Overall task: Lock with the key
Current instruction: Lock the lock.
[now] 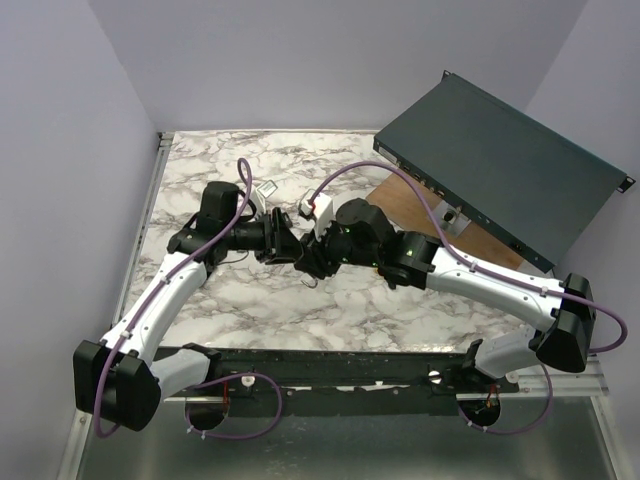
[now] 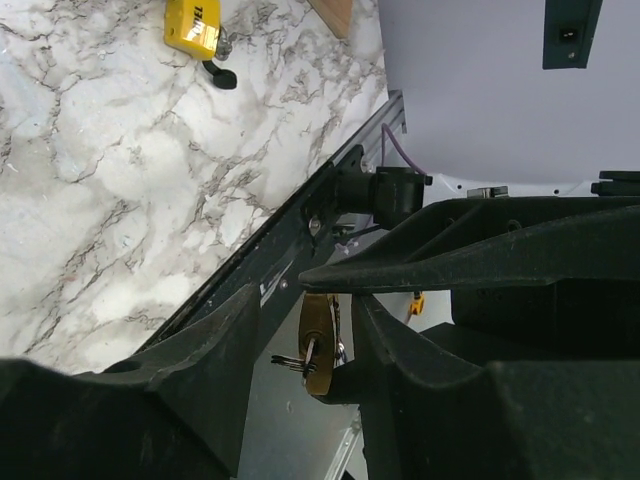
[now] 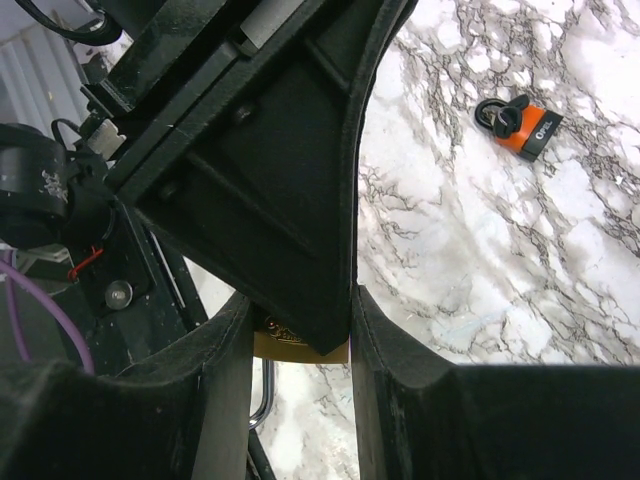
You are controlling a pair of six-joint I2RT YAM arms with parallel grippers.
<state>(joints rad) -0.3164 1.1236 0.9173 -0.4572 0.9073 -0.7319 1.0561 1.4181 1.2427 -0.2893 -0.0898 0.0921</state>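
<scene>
A brass padlock (image 2: 318,350) hangs above the marble table (image 1: 230,290), where the two arms meet. A small key (image 2: 296,362) sits in its keyhole and sticks out sideways. My right gripper (image 1: 308,258) is shut on the padlock body (image 3: 300,347), whose steel shackle (image 3: 262,392) shows below. My left gripper (image 1: 285,250) is open around the key end of the lock. In the left wrist view its fingers (image 2: 215,360) stand either side, with a gap between the left finger and the key. In the top view the arms hide the lock.
A second padlock, yellow-orange with a black key, lies on the marble (image 2: 192,25), and an orange and black one shows in the right wrist view (image 3: 527,130). A dark flat rack box (image 1: 500,170) leans over a wooden board (image 1: 415,205) at the back right. A metal rail (image 1: 330,375) runs along the near edge.
</scene>
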